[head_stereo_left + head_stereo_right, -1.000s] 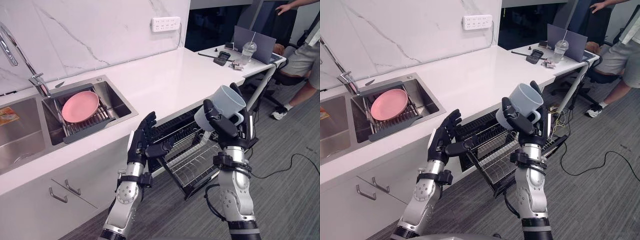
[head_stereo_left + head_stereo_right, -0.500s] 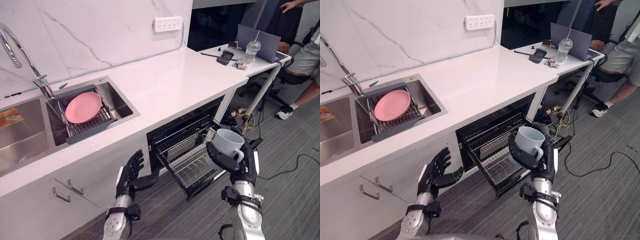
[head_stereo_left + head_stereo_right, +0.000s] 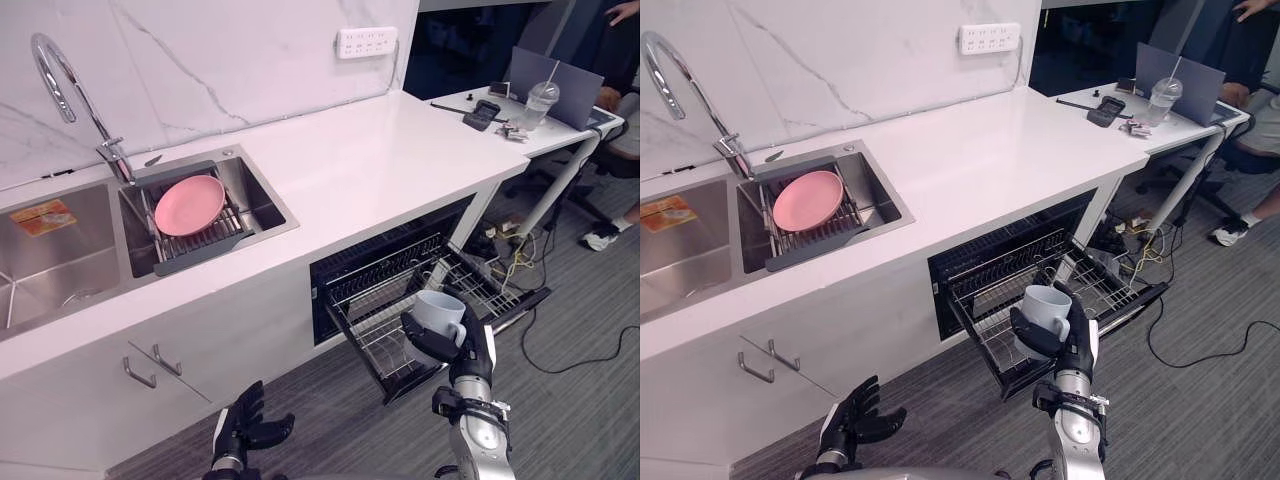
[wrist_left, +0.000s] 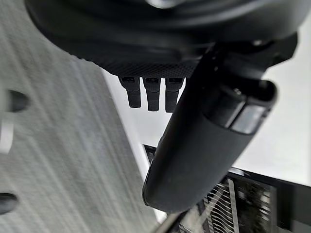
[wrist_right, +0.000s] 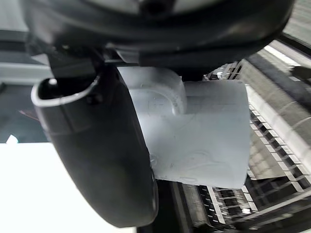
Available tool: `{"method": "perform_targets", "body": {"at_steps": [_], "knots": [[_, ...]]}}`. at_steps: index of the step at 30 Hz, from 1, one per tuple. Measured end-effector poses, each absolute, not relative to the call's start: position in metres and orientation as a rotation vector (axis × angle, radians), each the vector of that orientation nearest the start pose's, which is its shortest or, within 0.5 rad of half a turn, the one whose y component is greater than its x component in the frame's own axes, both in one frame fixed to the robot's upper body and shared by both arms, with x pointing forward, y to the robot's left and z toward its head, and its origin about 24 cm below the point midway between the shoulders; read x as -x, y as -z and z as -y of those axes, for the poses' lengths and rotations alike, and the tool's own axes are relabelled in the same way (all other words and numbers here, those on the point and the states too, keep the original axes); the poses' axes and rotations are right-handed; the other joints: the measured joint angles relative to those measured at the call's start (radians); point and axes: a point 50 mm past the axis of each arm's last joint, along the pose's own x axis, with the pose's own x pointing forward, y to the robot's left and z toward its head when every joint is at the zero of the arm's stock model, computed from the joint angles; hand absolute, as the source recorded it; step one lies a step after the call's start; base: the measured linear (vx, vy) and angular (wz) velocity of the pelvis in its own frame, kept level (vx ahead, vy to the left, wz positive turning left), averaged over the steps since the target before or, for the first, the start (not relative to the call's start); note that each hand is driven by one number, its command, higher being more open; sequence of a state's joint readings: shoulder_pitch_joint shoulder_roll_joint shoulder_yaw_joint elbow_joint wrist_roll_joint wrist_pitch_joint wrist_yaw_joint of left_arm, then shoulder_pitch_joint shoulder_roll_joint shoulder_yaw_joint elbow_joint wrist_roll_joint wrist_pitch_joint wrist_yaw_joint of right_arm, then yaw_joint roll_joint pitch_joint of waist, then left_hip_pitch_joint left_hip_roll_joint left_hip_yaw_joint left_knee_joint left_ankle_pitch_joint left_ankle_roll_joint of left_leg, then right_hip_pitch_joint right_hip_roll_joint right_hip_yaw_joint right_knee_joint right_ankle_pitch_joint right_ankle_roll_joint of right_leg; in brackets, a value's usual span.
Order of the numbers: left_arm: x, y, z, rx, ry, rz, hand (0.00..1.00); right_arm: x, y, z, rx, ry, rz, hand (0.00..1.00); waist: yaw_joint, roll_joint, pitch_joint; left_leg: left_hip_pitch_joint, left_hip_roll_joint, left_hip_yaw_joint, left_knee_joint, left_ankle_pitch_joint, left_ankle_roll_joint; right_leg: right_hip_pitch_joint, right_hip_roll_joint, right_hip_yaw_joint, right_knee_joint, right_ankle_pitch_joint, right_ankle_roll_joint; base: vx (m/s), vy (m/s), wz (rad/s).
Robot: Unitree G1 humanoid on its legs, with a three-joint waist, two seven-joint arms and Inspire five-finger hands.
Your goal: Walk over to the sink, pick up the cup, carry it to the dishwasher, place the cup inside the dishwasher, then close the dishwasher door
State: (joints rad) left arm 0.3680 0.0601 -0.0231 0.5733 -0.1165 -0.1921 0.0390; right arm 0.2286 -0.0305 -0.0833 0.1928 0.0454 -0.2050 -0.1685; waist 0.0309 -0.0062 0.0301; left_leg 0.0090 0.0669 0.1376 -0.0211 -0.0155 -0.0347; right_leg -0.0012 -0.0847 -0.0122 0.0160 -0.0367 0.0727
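Grips the pale cup (image 3: 440,312) in the right robot hand (image 3: 476,352), fingers curled round it, mouth up, above the pulled-out rack (image 3: 385,345) of the open dishwasher (image 3: 380,265). Hangs the left robot hand (image 3: 245,425) low before the cabinet (image 3: 200,350), fingers spread apart, holding nothing.

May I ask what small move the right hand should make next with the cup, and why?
Probably lower the right hand a little toward the pulled-out rack. Its fingers are curled round the cup, which sits upright, mouth up, over the rack's front edge, not yet resting on the wires. The left hand hangs low and open.
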Motion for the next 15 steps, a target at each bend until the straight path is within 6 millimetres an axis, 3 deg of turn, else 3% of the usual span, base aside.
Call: {"method": "perform_targets", "body": {"at_steps": [6,15], "knots": [[-0.099,0.122,-0.189,0.008,-0.183,-0.733,0.9,-0.216,0.024,0.208,0.109,0.31,-0.181,0.3,0.01,0.001,0.074,-0.047,-0.009,-0.015,0.012,0.01,0.003,-0.037,-0.009,-0.014,0.009,0.003,0.004,-0.03,0.006,0.08],[-0.133,0.11,-0.189,-0.02,-0.157,-0.626,0.9,-0.29,-0.036,0.222,0.284,0.283,0.011,0.3,0.04,0.033,0.242,-0.207,0.003,-0.023,0.152,-0.017,0.004,-0.147,-0.01,-0.017,0.053,0.023,0.004,-0.06,-0.007,0.02]]}}
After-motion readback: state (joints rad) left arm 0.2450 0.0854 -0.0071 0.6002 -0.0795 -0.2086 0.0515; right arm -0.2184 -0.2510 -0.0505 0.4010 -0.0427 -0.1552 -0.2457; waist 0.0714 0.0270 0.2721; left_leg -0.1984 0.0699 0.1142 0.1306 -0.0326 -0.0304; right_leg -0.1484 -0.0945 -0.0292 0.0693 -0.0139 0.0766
